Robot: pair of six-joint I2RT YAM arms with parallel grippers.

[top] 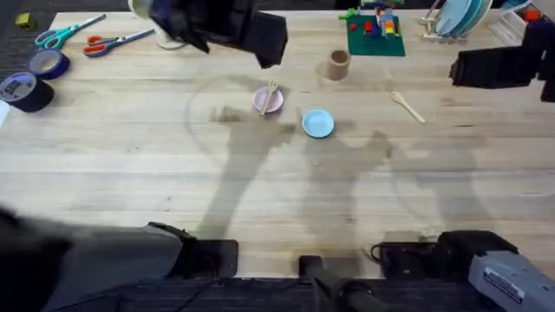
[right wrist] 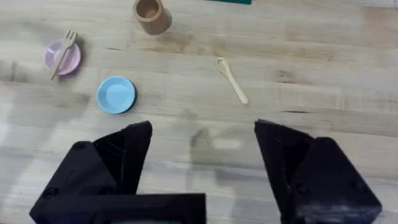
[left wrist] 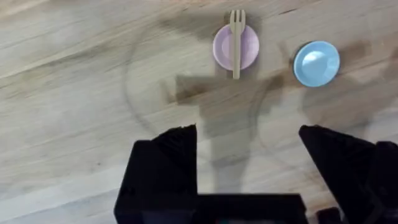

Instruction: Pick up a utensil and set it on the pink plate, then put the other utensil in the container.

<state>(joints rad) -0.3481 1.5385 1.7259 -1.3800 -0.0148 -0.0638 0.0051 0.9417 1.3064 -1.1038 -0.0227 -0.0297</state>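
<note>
While the fork (left wrist: 236, 42) already lies across the pink plate (left wrist: 247, 50), the spoon (right wrist: 232, 79) lies on the bare desk (top: 130, 165) near the container (right wrist: 151, 15); both grippers hang spread and empty; its thin handle could slip from a shallow pinch.

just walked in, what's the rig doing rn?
Two-arm utensil sort, half done. The small wooden fork already lies across the small round pink plate. The small wooden spoon lies on the table, apart from the tan cylindrical cup. The left gripper and right gripper are both open and empty, above the table. Spoon into cup is what's left.
</note>
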